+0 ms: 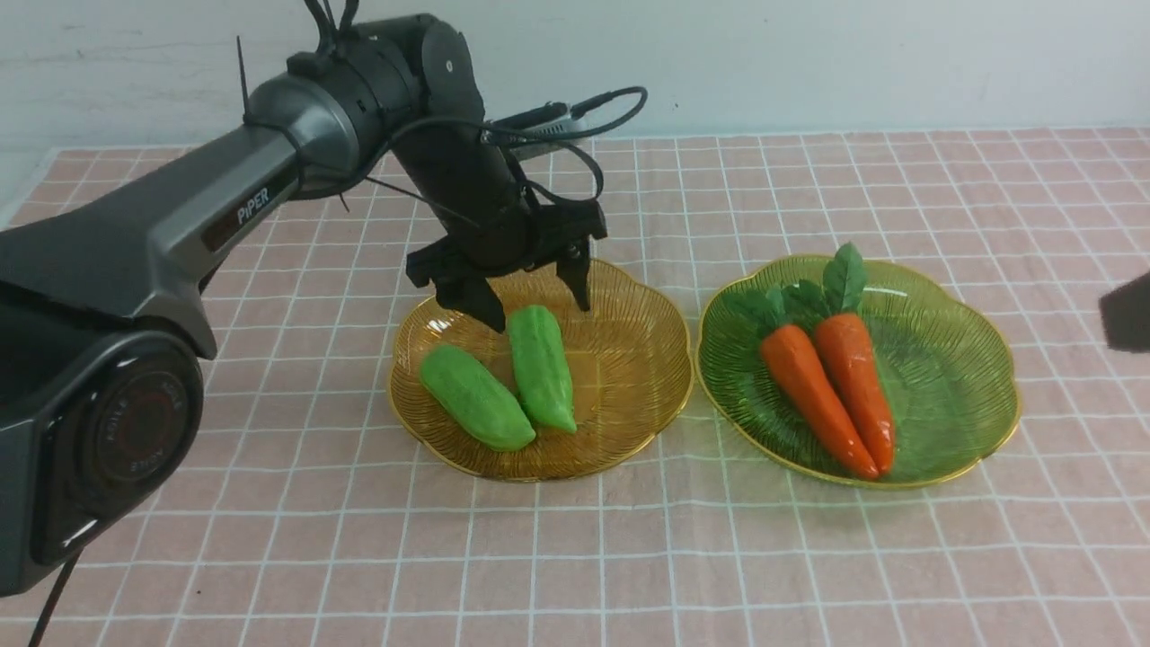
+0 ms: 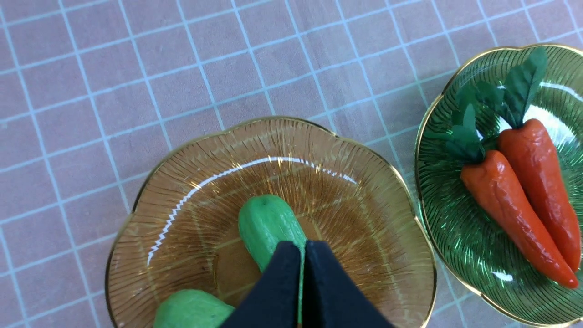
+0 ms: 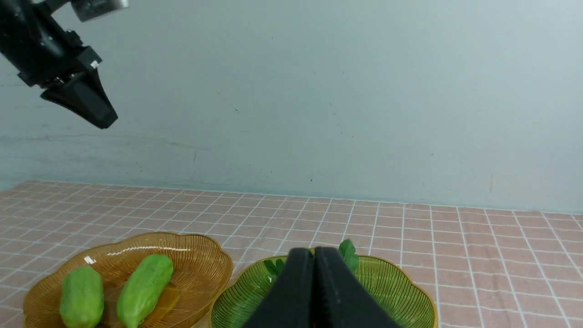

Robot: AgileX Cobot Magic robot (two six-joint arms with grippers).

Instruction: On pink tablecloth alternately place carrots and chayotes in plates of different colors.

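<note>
Pink tablecloth (image 1: 809, 557) with a white grid, seen against a pale wall (image 3: 319, 91). Both chayotes (image 1: 474, 398) lie side by side in the amber plate (image 1: 629, 359); both carrots (image 1: 813, 395) lie touching along their lengths in the green plate (image 1: 952, 359), leafy tops toward the wall. The plates sit just beside each other, rims near but apart. By this layout the sorting appears complete.

The left gripper (image 2: 303, 248) hangs high over the amber plate, above the far end of the chayote nearer the plate's middle. In its own wrist view the jaws are pressed together with nothing between them. The right gripper (image 3: 314, 255) is likewise closed and empty, raised on the near side of the green plate.

Hazards, as judged:
- A dip of the left gripper before it retreats could clip the chayote beneath it and roll that one out of the plate.
- Contact with the amber rim could slide this light plate into its green neighbour.
- Such a knock could roll the rounded carrots apart or toward the rim.
- A retreat at this height, clear of the plate, seems the safest exit.
</note>
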